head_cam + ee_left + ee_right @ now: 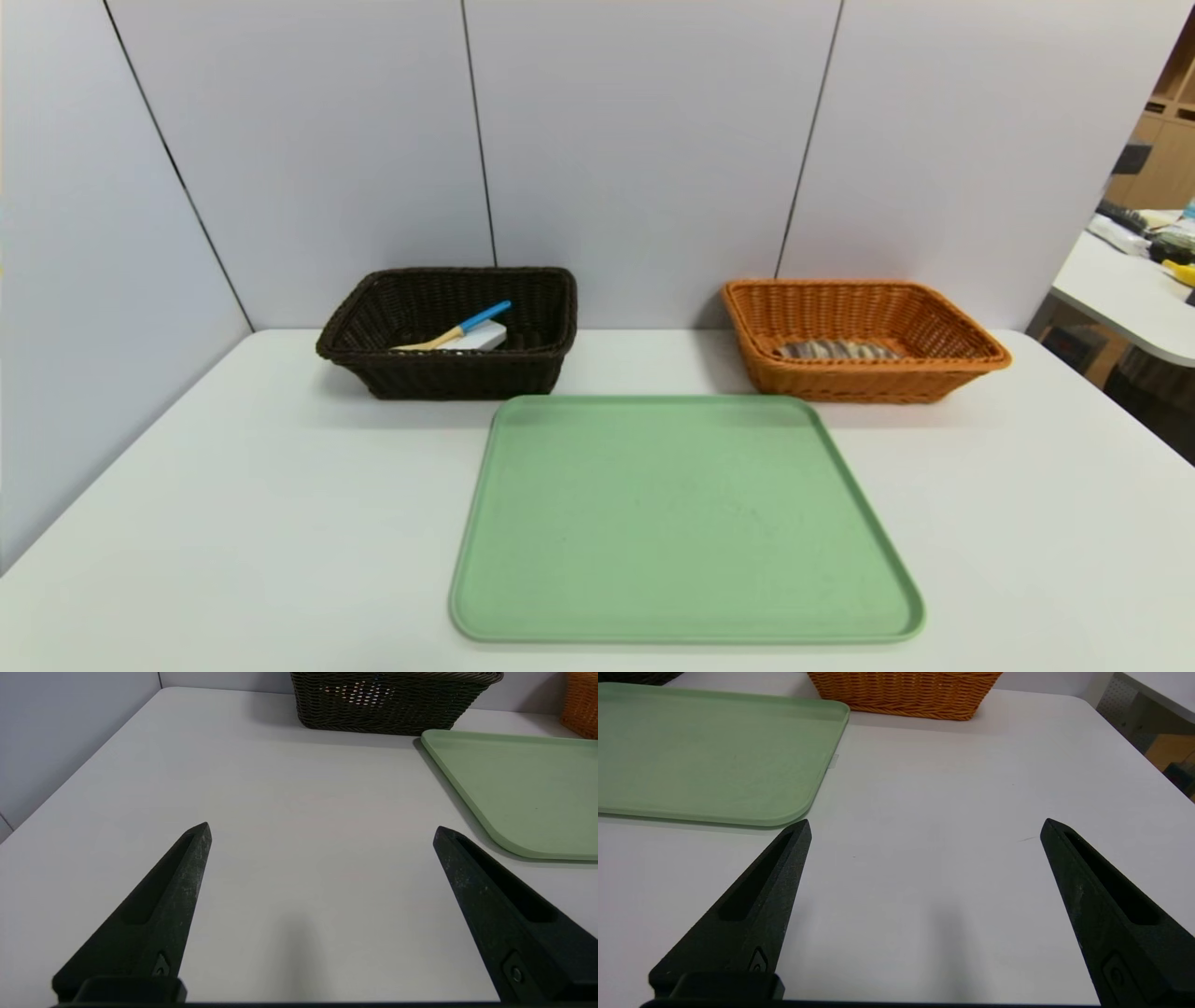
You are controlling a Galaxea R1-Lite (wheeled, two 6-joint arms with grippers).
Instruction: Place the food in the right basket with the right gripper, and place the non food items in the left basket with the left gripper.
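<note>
The dark brown left basket (373,327) stands at the back left, holding the yellow spoon with its blue handle (465,328) and the white case (478,338). In the orange right basket (971,350) at the back right lies the striped bread loaf (836,350). Neither gripper shows in the head view. My left gripper (321,830) hangs open over bare table, short of the dark basket (387,704). My right gripper (925,826) is open too, above the table near the tray's corner, well before the orange basket (906,693). Nothing sits between either pair of fingers.
A light green tray (686,523), with nothing on it, lies in the middle of the white table in front of both baskets; it also shows as the tray (523,784) and the tray (705,756). Grey wall panels close the back and left. Another table (1130,299) stands far right.
</note>
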